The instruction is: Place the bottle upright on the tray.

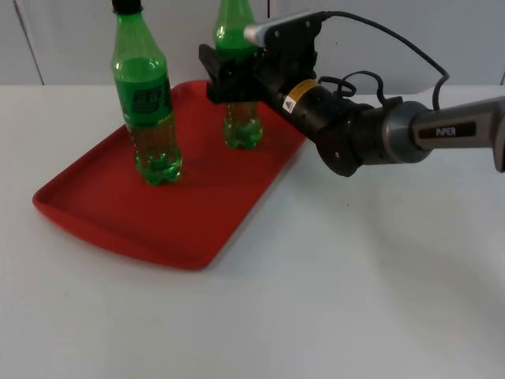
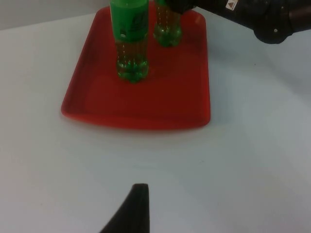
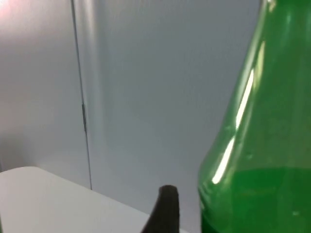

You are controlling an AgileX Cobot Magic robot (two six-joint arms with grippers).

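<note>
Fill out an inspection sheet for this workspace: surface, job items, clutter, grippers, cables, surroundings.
Surface: white table, bare around the tray.
Job's things: red tray carries two upright green bottles; labelled bottle stands free, second bottle stands farther back on the tray.
Clutter: nothing seen.
Grippers: right gripper sits around the second bottle's middle; left gripper waits over the table short of the tray.
Cables: nothing seen beyond the robot's own.
Surroundings: grey partition wall behind the table.

The flat white table top (image 1: 355,276) is carrying one thing directly. A shallow red plastic tray (image 1: 118,217) is lying on it
</note>
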